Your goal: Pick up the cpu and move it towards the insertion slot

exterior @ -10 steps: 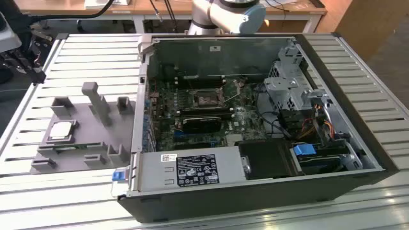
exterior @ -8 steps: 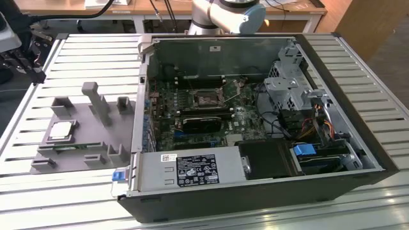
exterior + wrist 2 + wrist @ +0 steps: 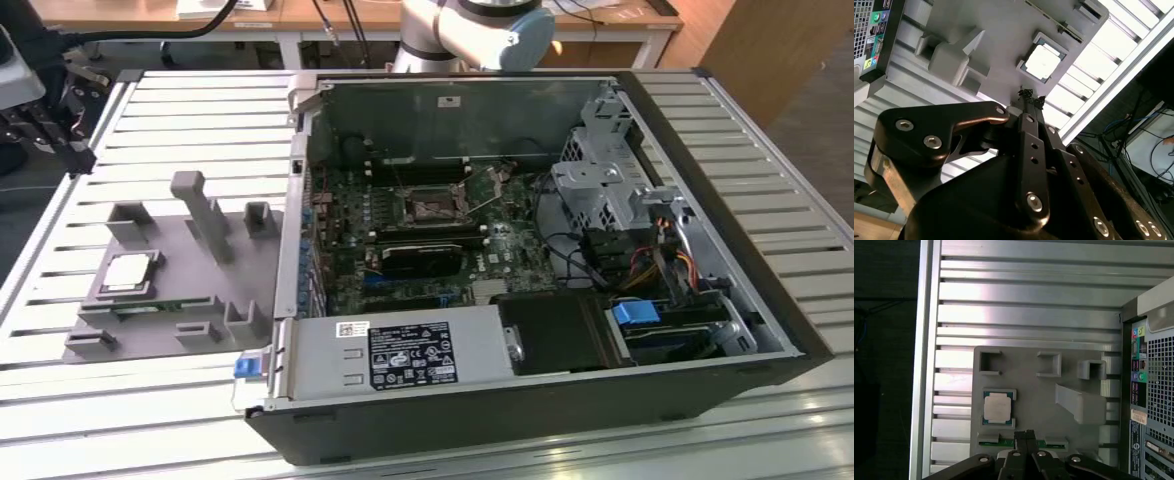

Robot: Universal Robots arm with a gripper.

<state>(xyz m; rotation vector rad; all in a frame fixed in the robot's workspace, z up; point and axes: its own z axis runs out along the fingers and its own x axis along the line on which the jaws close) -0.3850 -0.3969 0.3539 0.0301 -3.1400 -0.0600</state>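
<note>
The cpu (image 3: 130,272), a small silver-topped square chip, lies flat in its recess on the grey tray (image 3: 180,300) at the exterior view's left. Both wrist views show the cpu (image 3: 1043,62) (image 3: 998,407) lying untouched on that tray (image 3: 1039,400). My gripper (image 3: 64,145) hangs high over the table's far left corner, away from the tray. Its thin fingers are pressed together with nothing between them in both wrist views (image 3: 1029,95) (image 3: 1026,434). The insertion slot (image 3: 434,207), a dark square socket with a metal frame, sits on the motherboard inside the open computer case.
The open computer case (image 3: 534,400) fills the middle and right of the slatted aluminium table (image 3: 174,110). A thin green memory stick (image 3: 996,442) lies in the tray near the cpu. Grey upright holders (image 3: 200,205) stand on the tray. The arm's base (image 3: 467,30) stands behind the case.
</note>
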